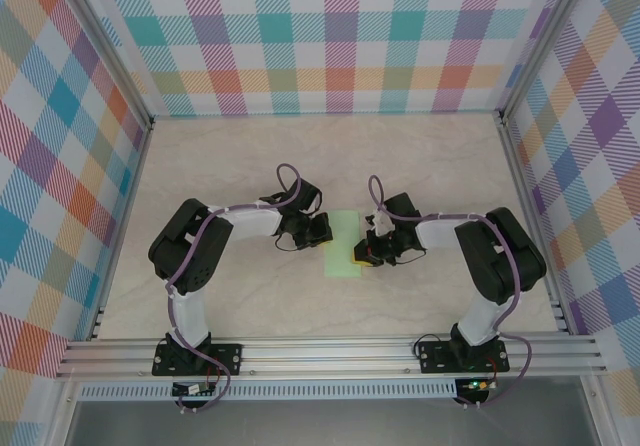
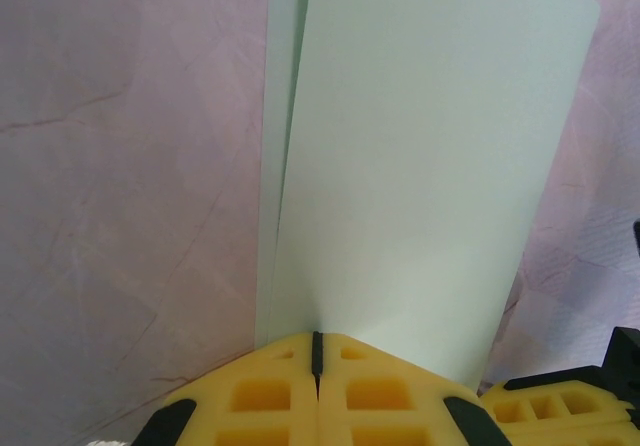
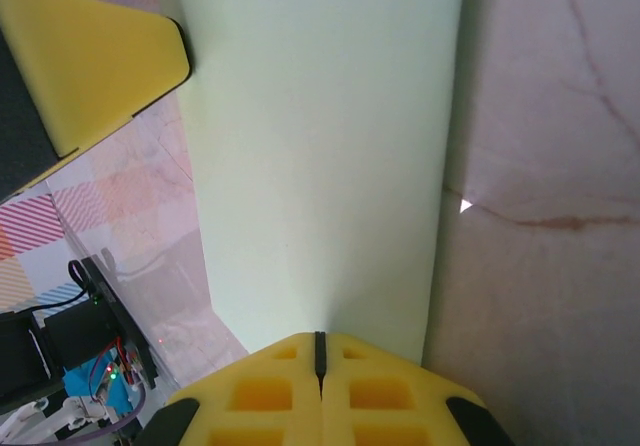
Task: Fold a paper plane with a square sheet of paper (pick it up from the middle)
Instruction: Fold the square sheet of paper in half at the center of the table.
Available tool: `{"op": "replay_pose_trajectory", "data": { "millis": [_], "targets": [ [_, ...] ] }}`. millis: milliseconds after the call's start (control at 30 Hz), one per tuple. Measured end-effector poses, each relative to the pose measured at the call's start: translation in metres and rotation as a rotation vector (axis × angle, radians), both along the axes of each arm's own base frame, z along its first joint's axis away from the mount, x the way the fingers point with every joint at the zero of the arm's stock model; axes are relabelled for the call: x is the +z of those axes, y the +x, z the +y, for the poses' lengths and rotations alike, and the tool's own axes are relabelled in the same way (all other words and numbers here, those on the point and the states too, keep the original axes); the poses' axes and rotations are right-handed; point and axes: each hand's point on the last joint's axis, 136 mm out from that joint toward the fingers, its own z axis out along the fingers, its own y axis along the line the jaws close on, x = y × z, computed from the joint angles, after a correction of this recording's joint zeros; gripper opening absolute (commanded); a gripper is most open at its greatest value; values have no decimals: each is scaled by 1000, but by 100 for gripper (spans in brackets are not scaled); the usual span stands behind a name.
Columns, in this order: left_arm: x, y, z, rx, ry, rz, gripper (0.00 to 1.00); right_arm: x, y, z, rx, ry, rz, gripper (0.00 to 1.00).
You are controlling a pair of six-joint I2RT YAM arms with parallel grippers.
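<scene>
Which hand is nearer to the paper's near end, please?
Right. The right hand pinches the square sheet of paper on its right edge, close to the near end; the left hand pinches its left edge farther back.

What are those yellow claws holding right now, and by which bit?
The folded sheet of paper: the left tool pinches its left edge, and the right tool pinches its right edge.
</scene>
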Motion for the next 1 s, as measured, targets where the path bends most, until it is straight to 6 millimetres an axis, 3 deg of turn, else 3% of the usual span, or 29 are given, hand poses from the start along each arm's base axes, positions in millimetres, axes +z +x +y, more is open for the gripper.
{"op": "replay_pose_trajectory", "data": {
  "millis": [1000],
  "targets": [
    [0,0,0,1,3,-3,0,-5,-16,8,45,29,12,4]
  ]
}}
